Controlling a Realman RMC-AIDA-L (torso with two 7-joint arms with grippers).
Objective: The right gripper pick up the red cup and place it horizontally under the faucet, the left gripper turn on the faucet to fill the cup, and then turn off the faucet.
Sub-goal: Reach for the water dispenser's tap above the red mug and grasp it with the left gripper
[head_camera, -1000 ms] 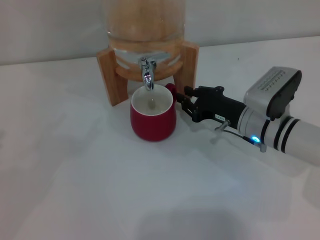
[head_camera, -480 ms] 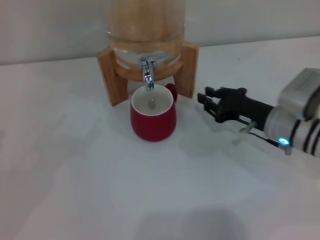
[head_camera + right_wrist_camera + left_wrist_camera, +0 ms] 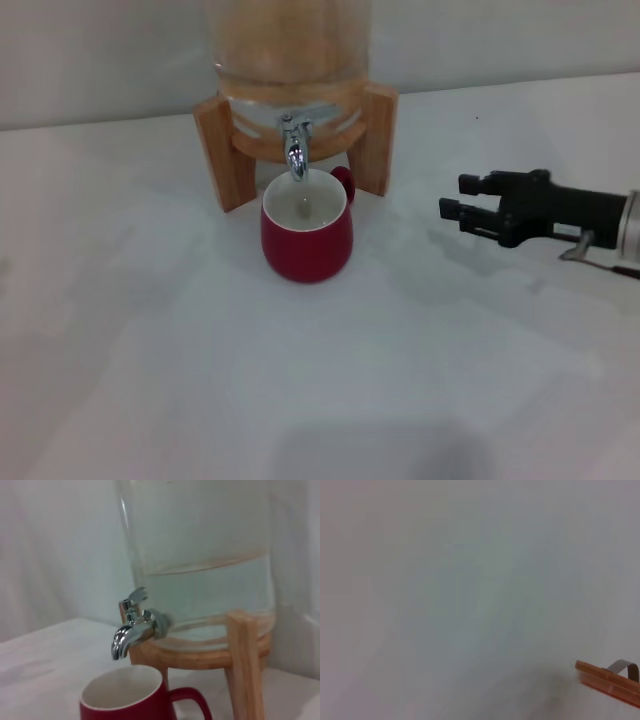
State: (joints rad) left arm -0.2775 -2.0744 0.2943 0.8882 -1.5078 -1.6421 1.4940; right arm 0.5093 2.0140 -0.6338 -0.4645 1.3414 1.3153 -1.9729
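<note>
The red cup stands upright on the white table, directly below the chrome faucet of the clear dispenser in its wooden stand. Its handle points back toward the stand's right leg. My right gripper is open and empty, well to the right of the cup at the frame's right side. The right wrist view shows the faucet with its lever, above the cup with its white inside. My left gripper is out of view.
The dispenser jar holds liquid to about half its visible height. The left wrist view shows only the white surface and a small orange-brown strip at one corner. White table spreads in front of the cup.
My right gripper has let go of the cup's handle and drawn back to the right, away from the cup. The cup stays under the faucet.
</note>
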